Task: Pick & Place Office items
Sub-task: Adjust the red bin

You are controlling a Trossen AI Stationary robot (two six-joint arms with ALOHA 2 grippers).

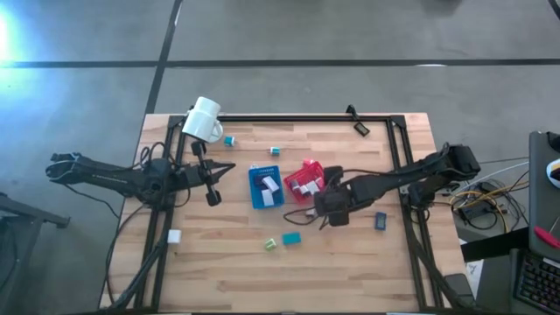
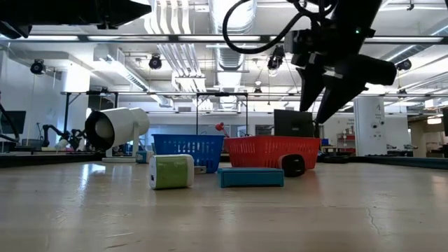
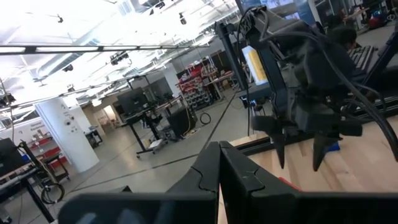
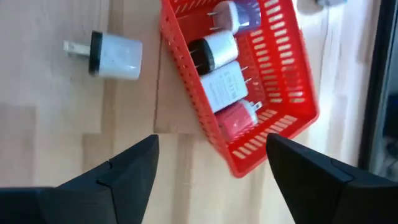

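My right gripper (image 4: 211,171) hangs open above the table, pointing steeply down beside the near side of the red tray (image 4: 292,68), with nothing between its fingers. In the tray lie several small blocks: white-and-black (image 4: 214,50), white (image 4: 225,87), pink (image 4: 237,119). A white block with a dark end (image 4: 115,55) lies flat on the table beside the tray. A green block (image 1: 271,244), a teal block (image 1: 291,237) and a dark blue one (image 1: 381,220) lie on the wood. My left gripper (image 1: 213,197) waits shut at the left, off the table.
The blue tray (image 1: 266,186) with white blocks stands left of the red one. A white mug (image 1: 204,118) lies at the far left corner. More small blocks lie at the far side (image 1: 229,140) and near left (image 1: 173,235). A black frame rail (image 1: 398,149) borders the table.
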